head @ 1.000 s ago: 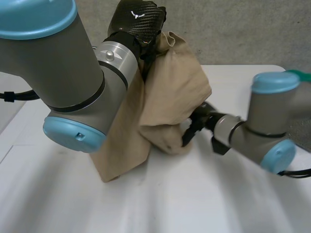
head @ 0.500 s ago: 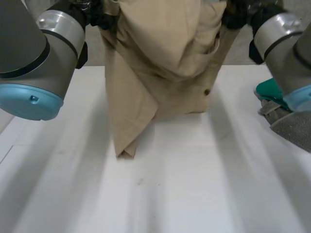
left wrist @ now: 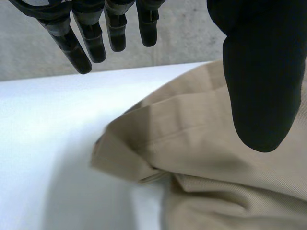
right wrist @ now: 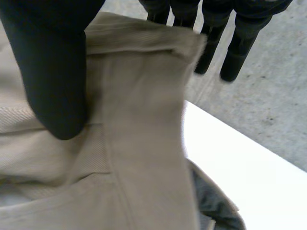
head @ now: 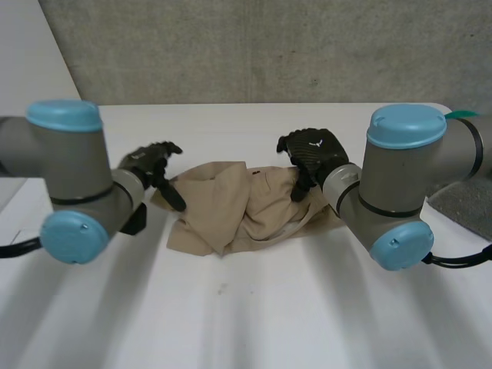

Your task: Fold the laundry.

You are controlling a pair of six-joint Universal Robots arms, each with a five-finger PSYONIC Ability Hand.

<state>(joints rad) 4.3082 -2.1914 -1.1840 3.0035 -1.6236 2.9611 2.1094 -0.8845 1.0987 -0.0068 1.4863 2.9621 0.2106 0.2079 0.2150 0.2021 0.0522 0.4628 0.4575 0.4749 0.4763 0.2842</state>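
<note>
White tabletop (head: 254,323) bears a tan cloth (head: 231,207) in a rumpled heap, no neat fold yet made, left hand (head: 150,161) spread open beside it, right hand (head: 311,150) pinching its edge.

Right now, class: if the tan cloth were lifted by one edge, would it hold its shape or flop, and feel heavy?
Probably floppy: the cloth lies crumpled in soft folds on the table. Likely light for its size, since its layers look thin. It may bunch rather than slide if pushed, being so rumpled.
</note>
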